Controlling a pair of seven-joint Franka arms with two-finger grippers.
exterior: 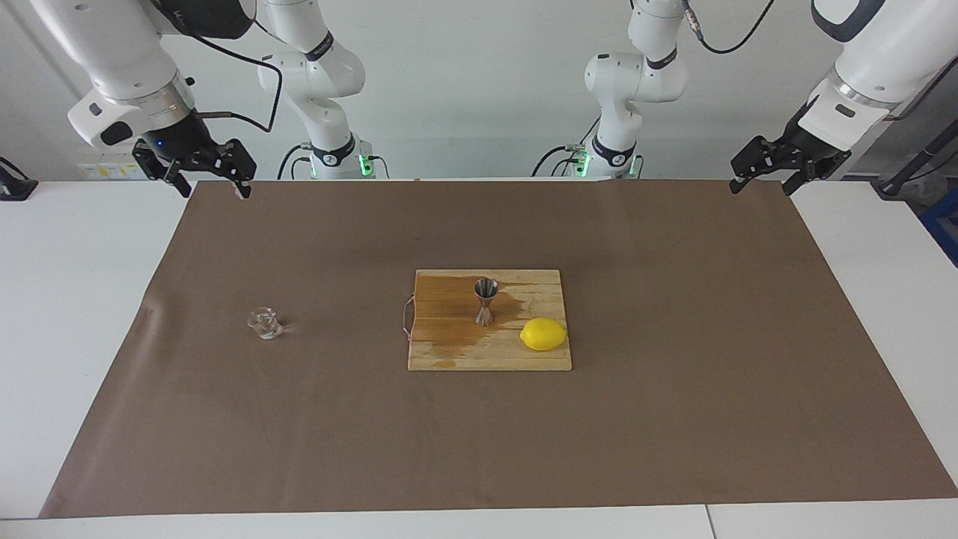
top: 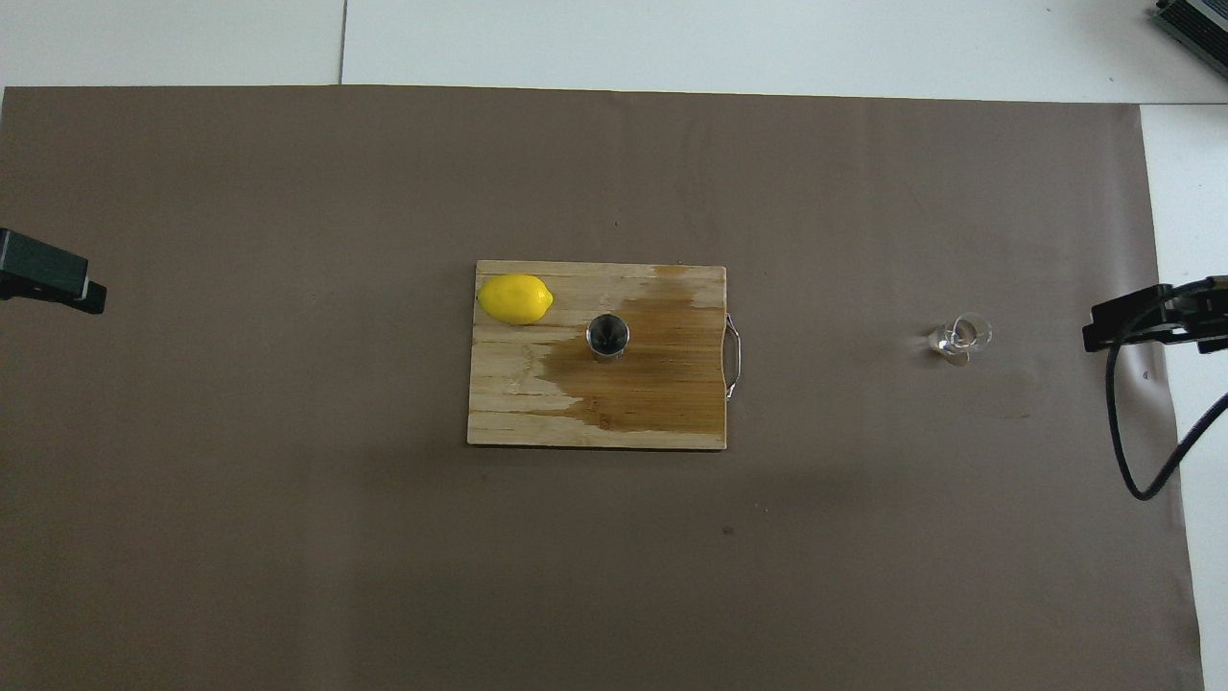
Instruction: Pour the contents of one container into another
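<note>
The tiny clear glass cup (exterior: 264,323) (top: 959,338) stands upright on the brown paper toward the right arm's end of the table. The steel hourglass jigger (exterior: 486,301) (top: 607,337) stands upright on the wooden cutting board (exterior: 449,353) (top: 518,415) at mid-table, beside a dark wet patch. My right gripper (exterior: 213,187) (top: 1142,321) hangs open and empty over the paper's corner at its own end, well clear of the cup. My left gripper (exterior: 760,186) (top: 53,283) hangs open and empty over the paper's corner at the other end.
A yellow lemon (exterior: 543,334) (top: 516,298) lies on the board, farther from the robots than the jigger, toward the left arm's end. The board has a wire handle (top: 735,355) on the edge facing the cup. Brown paper (exterior: 673,434) covers most of the white table.
</note>
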